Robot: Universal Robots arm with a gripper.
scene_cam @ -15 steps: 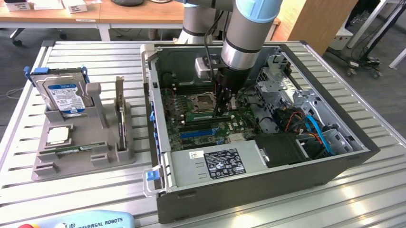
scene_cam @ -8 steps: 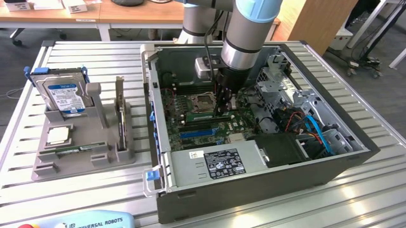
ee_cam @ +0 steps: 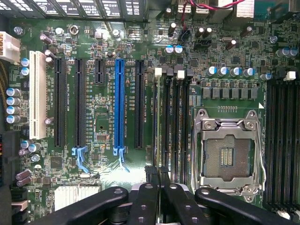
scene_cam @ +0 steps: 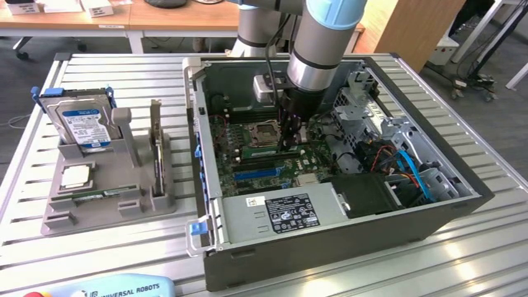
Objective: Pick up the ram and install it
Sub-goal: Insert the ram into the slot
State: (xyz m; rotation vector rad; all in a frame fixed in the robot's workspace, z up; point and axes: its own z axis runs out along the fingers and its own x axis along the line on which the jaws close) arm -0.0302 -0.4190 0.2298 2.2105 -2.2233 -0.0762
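My gripper reaches down into the open computer case, over the motherboard beside the processor socket. Its black fingers are pressed close together on a thin board seen edge-on, the ram. The ram runs along the outermost of the black memory slots, the one next to the expansion slots. Whether it is seated in the slot I cannot tell. In the exterior view the gripper stands upright over the same slots. Another green stick lies in the grey holder outside the case.
The grey holder also carries a blue-labelled hard drive and a square silver processor chip. Inside the case are a blue expansion slot, a power supply, drive cages and blue cables. The case walls close in around the arm.
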